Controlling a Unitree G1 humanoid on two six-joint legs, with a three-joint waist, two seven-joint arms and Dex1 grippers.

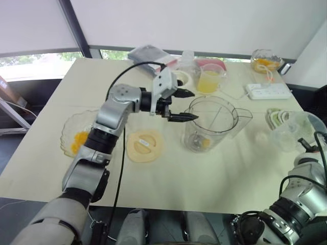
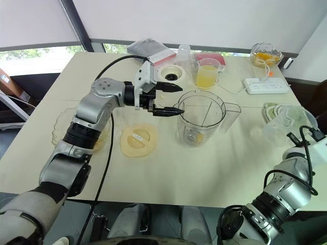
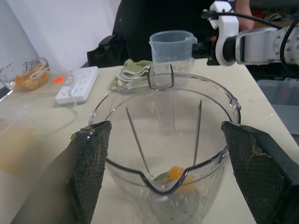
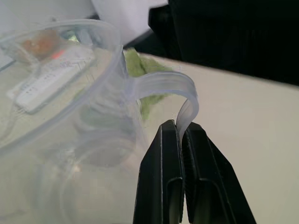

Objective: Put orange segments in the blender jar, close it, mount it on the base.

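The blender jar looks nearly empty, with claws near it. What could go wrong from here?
1. The left gripper hangs open right by the rim of the blender jar. A nudge might shove or tip the jar, which holds an orange segment.
2. The right gripper pinches only the thin handle of a clear cup, so the cup could slip or swing.
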